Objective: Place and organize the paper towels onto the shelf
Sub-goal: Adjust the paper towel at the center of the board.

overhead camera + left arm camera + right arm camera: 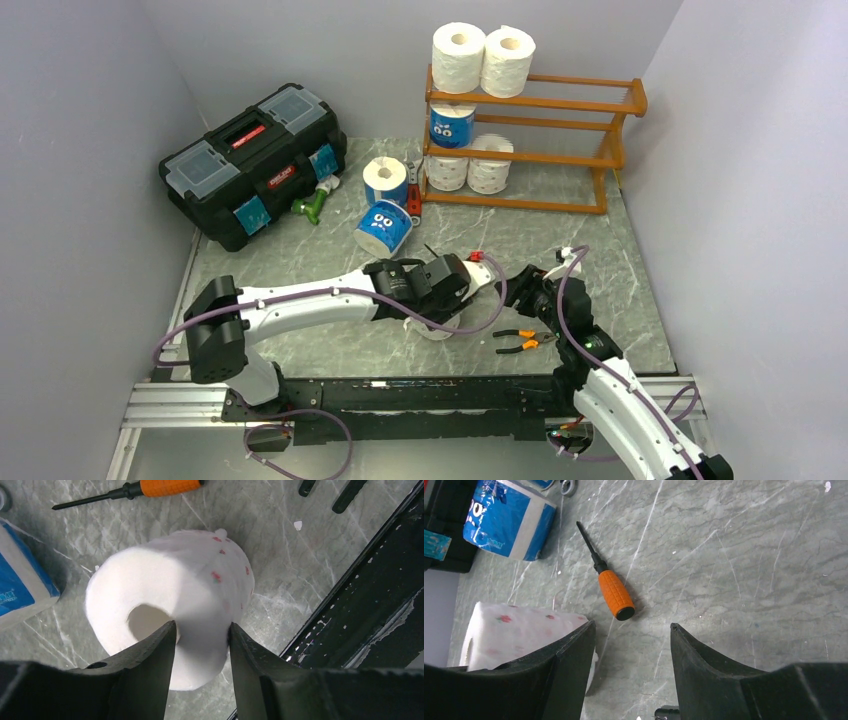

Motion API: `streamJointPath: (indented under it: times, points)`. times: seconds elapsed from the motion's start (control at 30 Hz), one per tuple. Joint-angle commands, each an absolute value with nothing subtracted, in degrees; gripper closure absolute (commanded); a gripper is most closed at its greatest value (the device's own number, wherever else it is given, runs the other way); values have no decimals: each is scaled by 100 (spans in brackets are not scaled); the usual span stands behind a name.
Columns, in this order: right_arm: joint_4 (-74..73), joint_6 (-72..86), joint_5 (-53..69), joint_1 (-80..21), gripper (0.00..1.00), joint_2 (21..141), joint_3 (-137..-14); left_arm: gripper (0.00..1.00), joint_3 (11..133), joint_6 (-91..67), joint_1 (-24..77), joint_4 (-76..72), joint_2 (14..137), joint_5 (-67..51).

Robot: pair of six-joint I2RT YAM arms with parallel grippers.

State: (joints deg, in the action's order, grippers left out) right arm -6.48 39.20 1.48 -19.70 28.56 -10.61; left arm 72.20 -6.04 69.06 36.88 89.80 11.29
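Both jaws of the left gripper (pixel 201 627) are straddling the wall of the white roll (pixel 150 580) near the tabletop's (pixel 749 555) near edge; whether they are pinching it I cannot tell. The right gripper (pixel 631 627) is hovering spread and empty beside the screwdriver (pixel 615 595).

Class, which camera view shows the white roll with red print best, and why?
The left wrist view: the printed roll fills the frame, hollow core and red specks plain. The right wrist view catches only one side, at the lower left. The top view shows just a white sliver beneath the left arm.
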Motion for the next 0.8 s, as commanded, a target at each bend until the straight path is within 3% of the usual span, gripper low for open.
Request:
streamJointPath:
  times: [0.0,0.17,0.4,0.47,0.6,0.77]
  points:
    - [-517,3946,44,-1982,41,2864,-1254,49,7251,-545,6991,3330,9001,1081]
    - [-548,3951,39,-1978,41,2866,-1262,41,7272,-550,7046,3335,9058,1061]
    - [-717,3874,26,-1978,34,2903,-1538,20,7459,-664,7171,3553,8508,1540]
    - [-1001,4176,-642,-1978,25,3035,-1741,1,7343,-735,7160,3422,8100,1806]
    - [-1626,4531,-1320,-1926,16,3665,-2342,0,6731,-1174,6882,2992,7186,2637]
    - [-2035,4403,-1268,-1924,11,4293,-3015,1,5503,-2435,5578,2487,5738,2169]
